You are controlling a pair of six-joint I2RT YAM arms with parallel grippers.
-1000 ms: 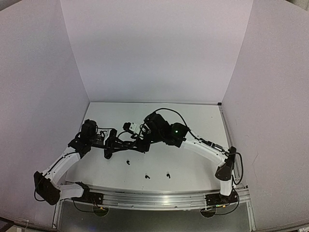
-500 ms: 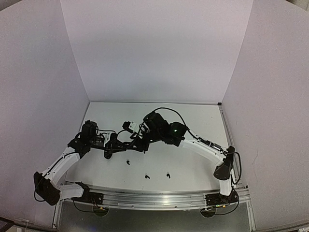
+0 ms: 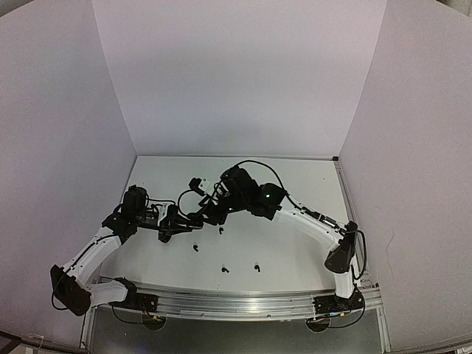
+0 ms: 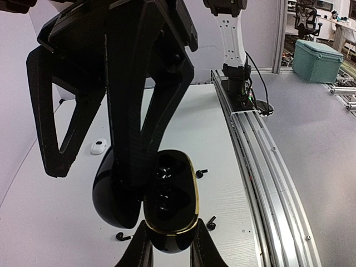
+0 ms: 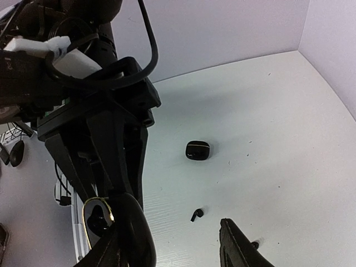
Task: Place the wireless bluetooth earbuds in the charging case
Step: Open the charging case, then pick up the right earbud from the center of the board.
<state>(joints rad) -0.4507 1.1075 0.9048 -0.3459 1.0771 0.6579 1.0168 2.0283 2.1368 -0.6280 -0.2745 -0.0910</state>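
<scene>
White matte tabletop [image 4: 208, 133], left claw [image 4: 171, 246] clamping glossy black oval charging case [image 4: 169, 194], right claw [image 5: 178, 247] parted, holding nothing

Charging case [image 4: 169, 200] sits between the left jaws, above the bench [image 3: 295, 184], left of centre; right jaws just beside it. On the bench: one earbud [image 3: 220, 231] right of the case, a second earbud [image 3: 196, 247] nearer the front rail [image 3: 243, 304], two further earbuds [image 3: 225, 270] side by side nearest that rail; another case [image 4: 99, 146] lies farther from the rail

No readable text, label, brand or number shows in any view
</scene>
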